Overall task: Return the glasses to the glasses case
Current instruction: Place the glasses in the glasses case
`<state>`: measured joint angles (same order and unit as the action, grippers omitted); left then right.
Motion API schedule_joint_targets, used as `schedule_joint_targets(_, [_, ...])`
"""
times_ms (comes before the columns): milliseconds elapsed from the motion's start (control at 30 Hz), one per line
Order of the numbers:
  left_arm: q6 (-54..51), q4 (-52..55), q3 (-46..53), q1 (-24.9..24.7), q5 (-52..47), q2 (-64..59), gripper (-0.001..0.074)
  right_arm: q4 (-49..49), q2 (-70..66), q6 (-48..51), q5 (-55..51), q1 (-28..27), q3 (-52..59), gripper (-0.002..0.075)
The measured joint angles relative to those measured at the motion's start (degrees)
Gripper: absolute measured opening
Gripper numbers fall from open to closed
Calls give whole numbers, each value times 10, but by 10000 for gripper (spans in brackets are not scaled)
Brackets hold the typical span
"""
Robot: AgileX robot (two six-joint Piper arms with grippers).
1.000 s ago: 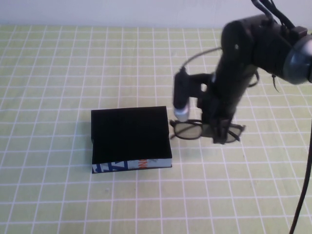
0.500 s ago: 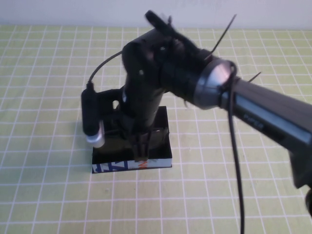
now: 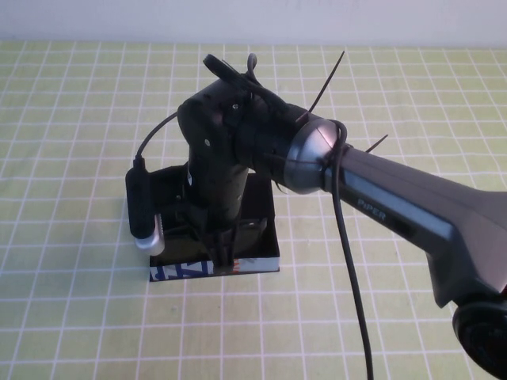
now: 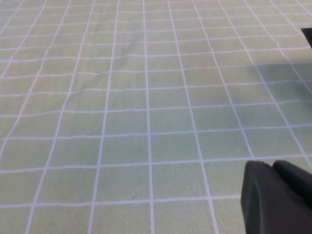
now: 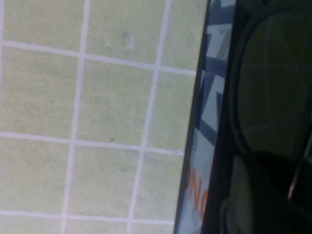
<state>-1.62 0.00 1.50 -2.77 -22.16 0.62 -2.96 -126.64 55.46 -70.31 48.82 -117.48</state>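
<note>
I have swung my right gripper [image 3: 224, 252] from beside the glasses case [image 3: 253, 264] to directly over it.
My jaws are clamped on the glasses [image 5: 270, 83], which hang above the case's printed front edge; my left gripper [image 4: 278, 200] sits apart over the checked cloth [image 3: 79, 119], shut and empty.

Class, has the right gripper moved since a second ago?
Yes. The right gripper, holding the glasses, moved toward the robot's left, now over the glasses case.

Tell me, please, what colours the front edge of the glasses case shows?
Light blue-white with dark blue marks and orange lettering, clearest in the right wrist view.
</note>
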Motion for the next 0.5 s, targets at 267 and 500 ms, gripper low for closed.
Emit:
schedule_joint_targets(267, [0, 0, 0, 0, 0, 0, -2, -2, -17, 0, 0, -4, -2, 55])
schedule_joint_targets(500, [0, 0, 0, 0, 0, 0, -2, 10, -26, 0, 1, -14, -2, 54])
